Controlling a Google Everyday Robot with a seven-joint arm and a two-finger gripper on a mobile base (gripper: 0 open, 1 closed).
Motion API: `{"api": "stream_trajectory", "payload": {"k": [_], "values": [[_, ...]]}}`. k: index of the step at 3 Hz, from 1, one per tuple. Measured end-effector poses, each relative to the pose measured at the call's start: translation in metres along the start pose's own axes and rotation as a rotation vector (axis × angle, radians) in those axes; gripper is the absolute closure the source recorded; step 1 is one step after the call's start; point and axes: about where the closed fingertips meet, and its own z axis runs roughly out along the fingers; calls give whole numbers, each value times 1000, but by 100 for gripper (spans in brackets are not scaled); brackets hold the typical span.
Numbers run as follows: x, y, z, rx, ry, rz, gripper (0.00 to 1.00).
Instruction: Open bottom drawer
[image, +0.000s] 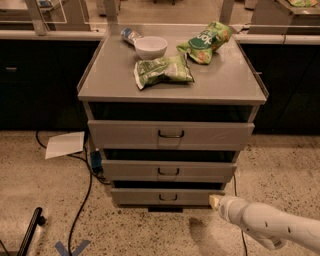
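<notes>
The grey cabinet (172, 85) has three drawers. The bottom drawer (140, 197) is the lowest and narrowest front, with a small black loop handle (168, 197) at its centre. My gripper (215, 201) is at the end of the white arm (270, 225) that comes in from the lower right. Its tip is at the right end of the bottom drawer front, at the same height as the handle and well right of it.
On the cabinet top lie a white bowl (151, 46), two green snack bags (162, 70) (205, 42) and a small can (130, 35). Black cables (82, 200) and a sheet of paper (65, 144) lie on the floor at left. Dark counters stand behind.
</notes>
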Motion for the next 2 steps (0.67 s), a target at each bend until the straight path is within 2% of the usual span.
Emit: {"api": "stream_trajectory", "payload": {"k": [1, 2], "values": [[0, 0, 0, 0, 0, 0, 100], [13, -1, 9, -41, -11, -14, 100]]}}
